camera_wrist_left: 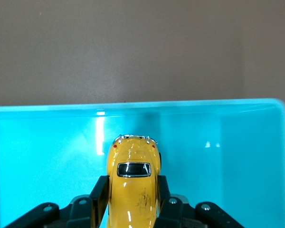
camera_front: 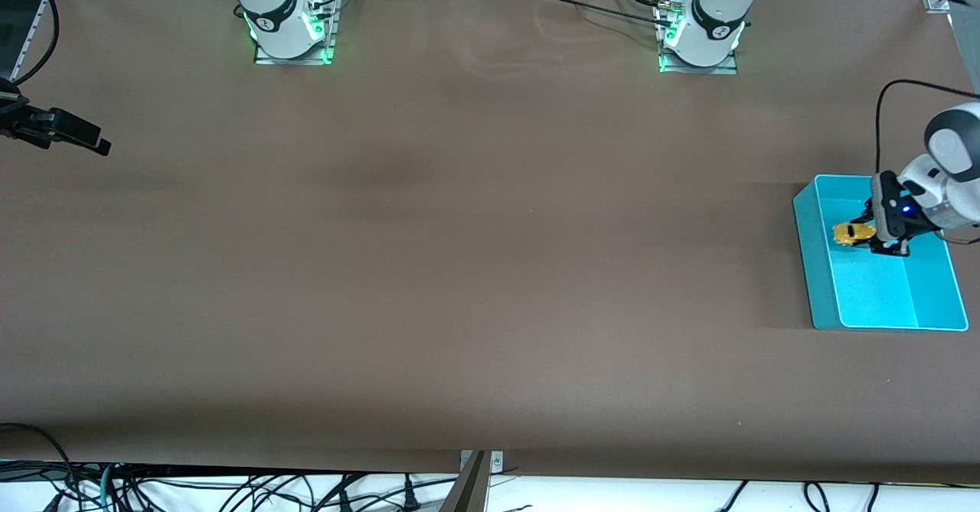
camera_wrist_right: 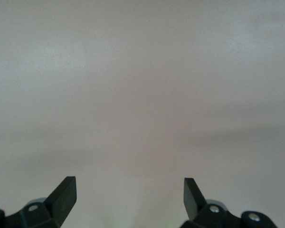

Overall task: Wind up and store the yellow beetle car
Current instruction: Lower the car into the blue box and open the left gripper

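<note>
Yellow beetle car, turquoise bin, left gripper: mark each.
yellow beetle car [camera_wrist_left: 133, 183]: left wrist view, on its roof, held between the fingers.
turquoise bin [camera_front: 880, 298]: front view, on its bare floor.
left gripper [camera_front: 873, 238]: front view, midway between fingertips, over the bin.

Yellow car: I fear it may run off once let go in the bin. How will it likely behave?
The car, clamped by the left gripper over the bin, looks rigid and small, so probably light. Its wheels suggest it would roll, but the bin's walls should stop it. The right gripper waits open.
</note>
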`<state>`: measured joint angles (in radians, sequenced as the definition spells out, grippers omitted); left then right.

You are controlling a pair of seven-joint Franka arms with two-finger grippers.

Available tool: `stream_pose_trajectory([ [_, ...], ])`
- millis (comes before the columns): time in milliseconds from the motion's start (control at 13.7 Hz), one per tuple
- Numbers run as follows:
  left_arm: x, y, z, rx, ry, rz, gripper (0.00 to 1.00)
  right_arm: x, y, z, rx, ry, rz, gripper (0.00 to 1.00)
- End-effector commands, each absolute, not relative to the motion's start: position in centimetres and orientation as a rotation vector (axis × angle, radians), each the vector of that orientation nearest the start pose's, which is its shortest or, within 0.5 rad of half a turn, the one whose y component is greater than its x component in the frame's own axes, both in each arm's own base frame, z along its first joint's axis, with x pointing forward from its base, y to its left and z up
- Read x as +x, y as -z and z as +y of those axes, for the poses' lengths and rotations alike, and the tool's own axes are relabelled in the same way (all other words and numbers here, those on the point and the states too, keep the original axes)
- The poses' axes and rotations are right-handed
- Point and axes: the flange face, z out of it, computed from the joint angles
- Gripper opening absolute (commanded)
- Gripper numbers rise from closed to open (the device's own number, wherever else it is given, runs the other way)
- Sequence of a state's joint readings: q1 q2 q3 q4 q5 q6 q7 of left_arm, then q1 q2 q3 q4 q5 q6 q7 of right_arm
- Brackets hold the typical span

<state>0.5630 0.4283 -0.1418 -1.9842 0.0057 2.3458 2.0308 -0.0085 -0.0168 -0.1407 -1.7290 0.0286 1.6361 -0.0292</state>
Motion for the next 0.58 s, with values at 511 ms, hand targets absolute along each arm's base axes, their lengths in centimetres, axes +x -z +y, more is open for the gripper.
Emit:
stream_pose_trajectory([
  [511,55.7,-20.9,26.3,-2.234,0.084,2.282,0.68,54.3,-56.3,-7.8,-3.085,-0.13,0.2,1.0],
])
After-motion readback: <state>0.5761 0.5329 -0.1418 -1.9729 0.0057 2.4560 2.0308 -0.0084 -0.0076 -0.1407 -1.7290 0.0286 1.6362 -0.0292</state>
